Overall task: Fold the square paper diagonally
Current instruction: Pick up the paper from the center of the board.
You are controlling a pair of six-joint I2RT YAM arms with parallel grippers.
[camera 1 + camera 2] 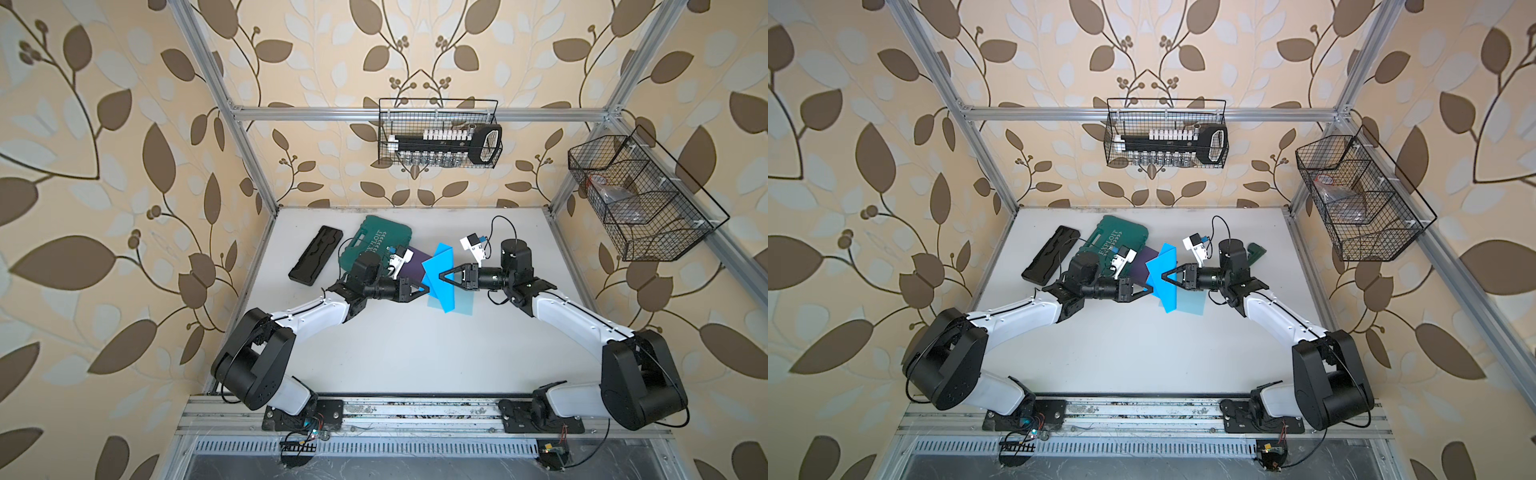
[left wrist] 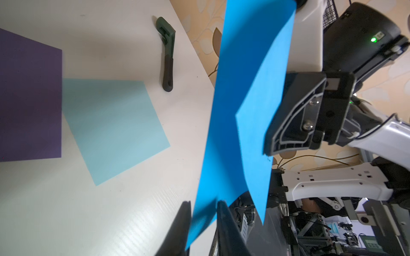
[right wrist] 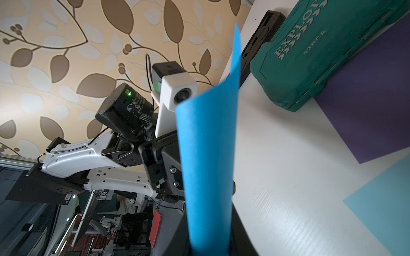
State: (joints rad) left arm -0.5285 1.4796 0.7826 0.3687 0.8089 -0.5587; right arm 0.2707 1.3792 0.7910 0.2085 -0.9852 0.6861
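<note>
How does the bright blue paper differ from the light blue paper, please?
The bright blue paper is vivid; the light blue paper is pale. The bright blue paper is held up in the air, curved; the light blue paper lies flat on the table. Both are plain sheets.

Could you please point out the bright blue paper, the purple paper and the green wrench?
bright blue paper [image 2: 248,73], left wrist view, sheet's middle.
purple paper [image 2: 30,97], left wrist view, its middle.
green wrench [image 2: 167,73], left wrist view, its handle.
</note>
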